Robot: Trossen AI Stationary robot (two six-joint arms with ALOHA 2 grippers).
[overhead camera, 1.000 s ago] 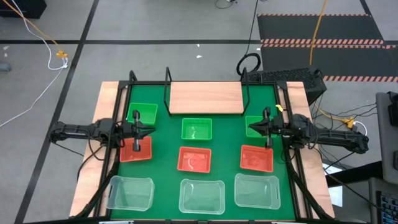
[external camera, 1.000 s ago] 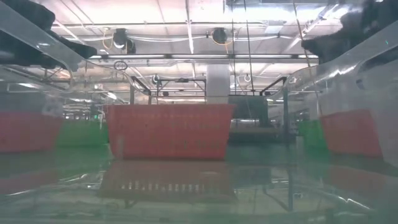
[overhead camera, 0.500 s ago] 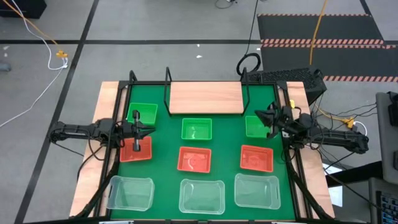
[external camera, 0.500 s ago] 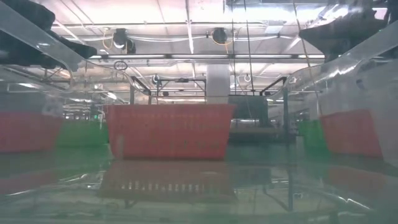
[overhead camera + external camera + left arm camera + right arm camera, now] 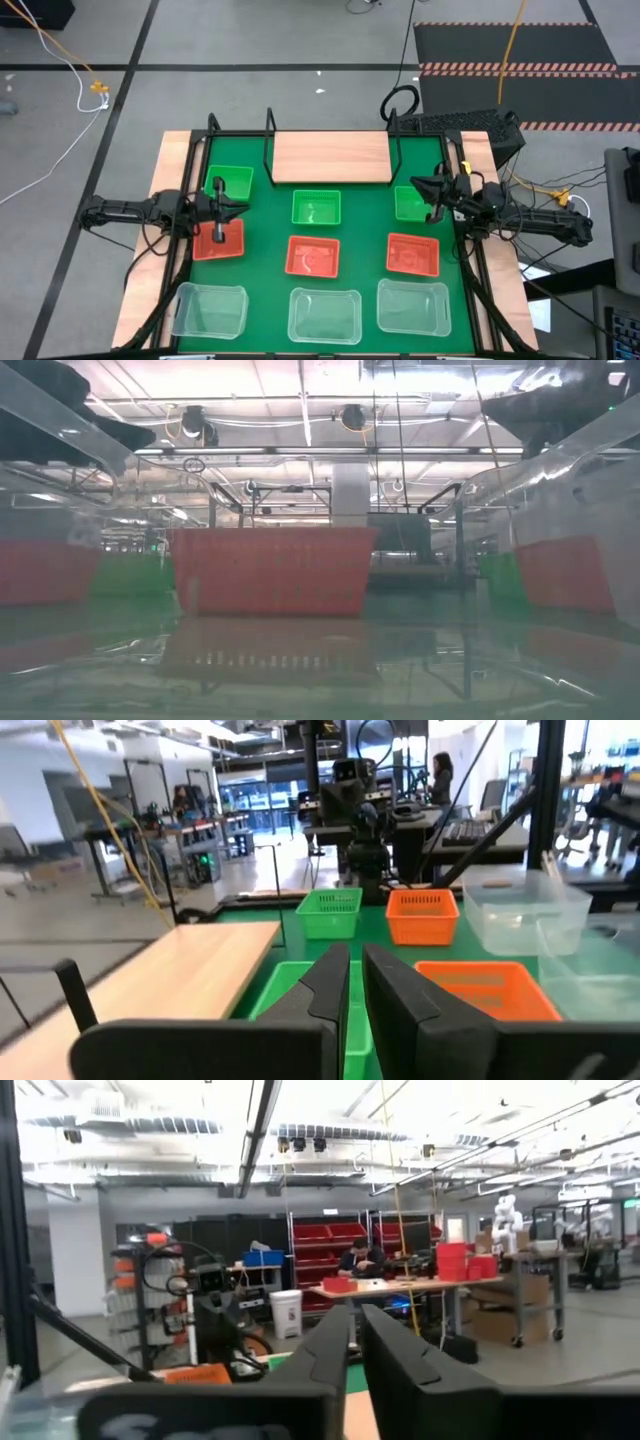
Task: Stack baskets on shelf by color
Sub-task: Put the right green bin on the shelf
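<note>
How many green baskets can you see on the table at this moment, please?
3, all on the mat in the row nearest the shelf: left basket, middle basket, and right basket, partly covered by the right gripper.

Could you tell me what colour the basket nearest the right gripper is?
Green basket, clearest in the high view.

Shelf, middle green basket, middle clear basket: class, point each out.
shelf (image 5: 331,157): high view, bare wood board.
middle green basket (image 5: 316,208): high view, its floor.
middle clear basket (image 5: 324,314): high view, its floor.
</note>
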